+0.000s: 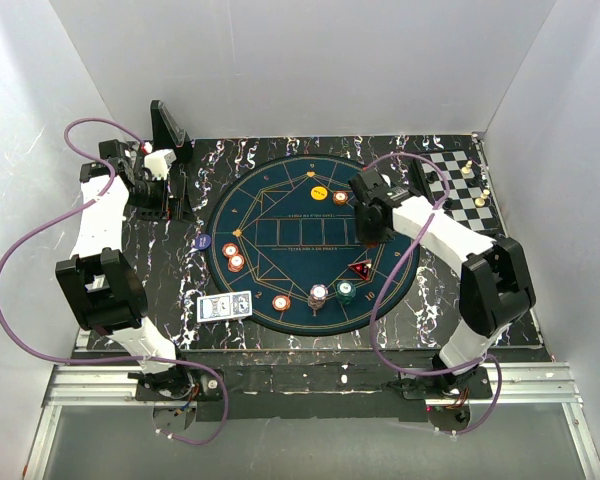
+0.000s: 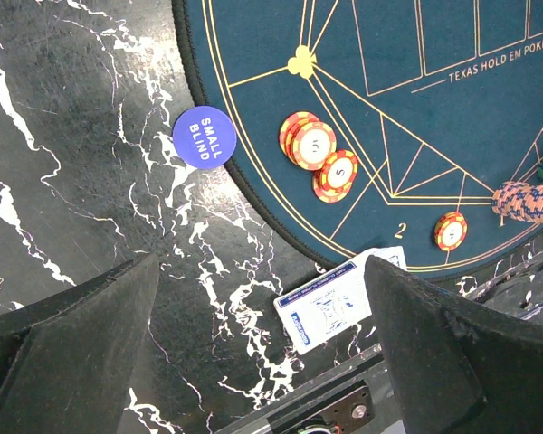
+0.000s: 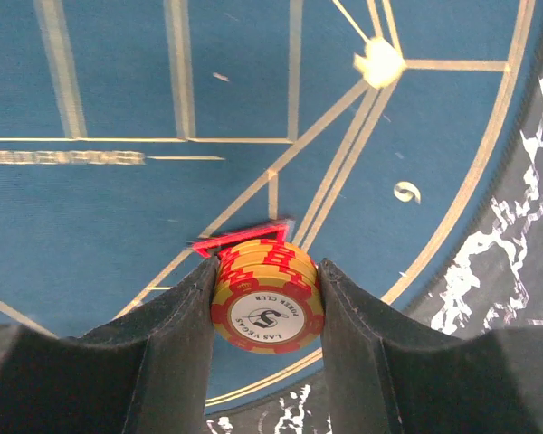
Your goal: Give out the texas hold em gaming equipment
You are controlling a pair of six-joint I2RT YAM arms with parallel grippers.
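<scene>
Blue disc (image 2: 204,137), lettered SMALL BLIND, flat on black marbled table (image 1: 185,290), just off round mat's (image 1: 280,205) left rim. Near it, left gripper (image 2: 261,271) spread wide, holding nothing. Playing cards (image 1: 226,306) beside mat's near-left rim, long axis running left-right, right end tilted slightly away. On mat: cluster of overlapping orange chips (image 1: 232,256), lone orange chip (image 1: 281,302), maroon stack (image 1: 318,295), teal stack (image 1: 346,290), red triangle marker (image 1: 360,269), pointing direction unclear. Right gripper (image 3: 268,271) pinching orange chip stack (image 3: 268,307) by the rims, top face toward wrist camera, just beside marker.
</scene>
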